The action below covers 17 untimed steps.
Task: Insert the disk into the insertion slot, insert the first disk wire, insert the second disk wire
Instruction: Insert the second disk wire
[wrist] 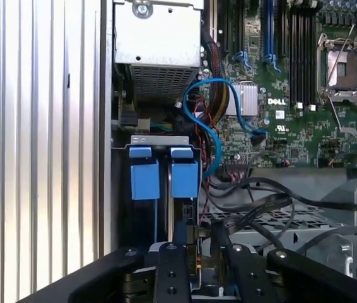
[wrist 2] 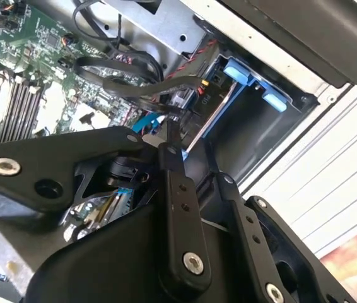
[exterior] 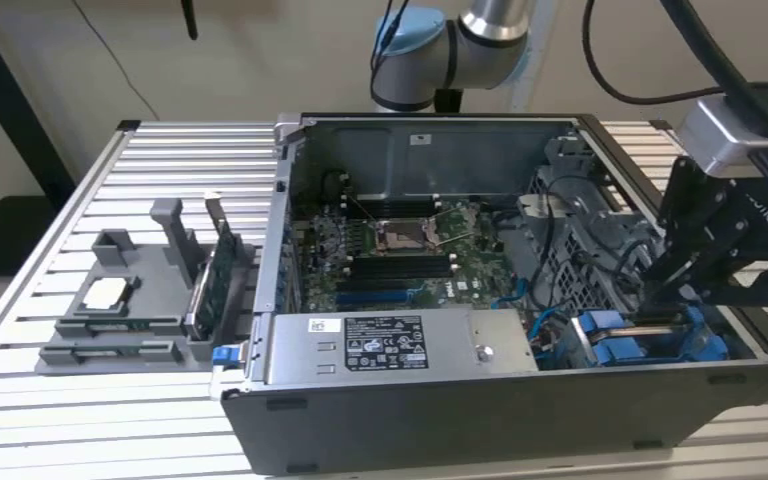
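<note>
Ribbed aluminium desk (exterior: 131, 160) carries the open dark-grey computer case (exterior: 491, 420). Inside it the black gripper (exterior: 658, 300) hangs over blue-framed disk (wrist: 164, 180), already seated in its dark-grey insertion slot (wrist 2: 254, 136); its fingers are partly open. Wire plugs want square, gentle alignment.

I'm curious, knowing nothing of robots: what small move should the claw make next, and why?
Probably a slight push of the claw toward the silver-grey hard drive in its blue plastic carrier. That drive already sits in the dark-grey plastic drive bay, and the claw is at its end among loose black cables, so a wire likely needs seating.
</note>
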### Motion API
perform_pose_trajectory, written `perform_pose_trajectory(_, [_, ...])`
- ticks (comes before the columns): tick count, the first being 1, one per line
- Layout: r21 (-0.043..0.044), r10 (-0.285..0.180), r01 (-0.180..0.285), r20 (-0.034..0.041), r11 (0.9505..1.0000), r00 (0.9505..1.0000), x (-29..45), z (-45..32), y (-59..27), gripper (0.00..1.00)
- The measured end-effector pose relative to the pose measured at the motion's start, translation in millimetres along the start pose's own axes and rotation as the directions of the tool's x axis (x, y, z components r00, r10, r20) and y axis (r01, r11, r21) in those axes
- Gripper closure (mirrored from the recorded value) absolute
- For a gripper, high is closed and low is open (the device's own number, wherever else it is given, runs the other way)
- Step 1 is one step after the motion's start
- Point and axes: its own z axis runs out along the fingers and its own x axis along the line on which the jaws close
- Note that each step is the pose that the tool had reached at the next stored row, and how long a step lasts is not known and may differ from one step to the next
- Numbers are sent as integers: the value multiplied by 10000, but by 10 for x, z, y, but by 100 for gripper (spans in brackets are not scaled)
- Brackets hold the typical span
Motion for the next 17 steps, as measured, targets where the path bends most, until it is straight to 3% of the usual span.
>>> perform_pose_trajectory(9, [0,0,0,2,10000,10000,-25,-176,13,70])
perform_pose_trajectory(17, [0,0,0,2,10000,10000,-29,-202,14,70])
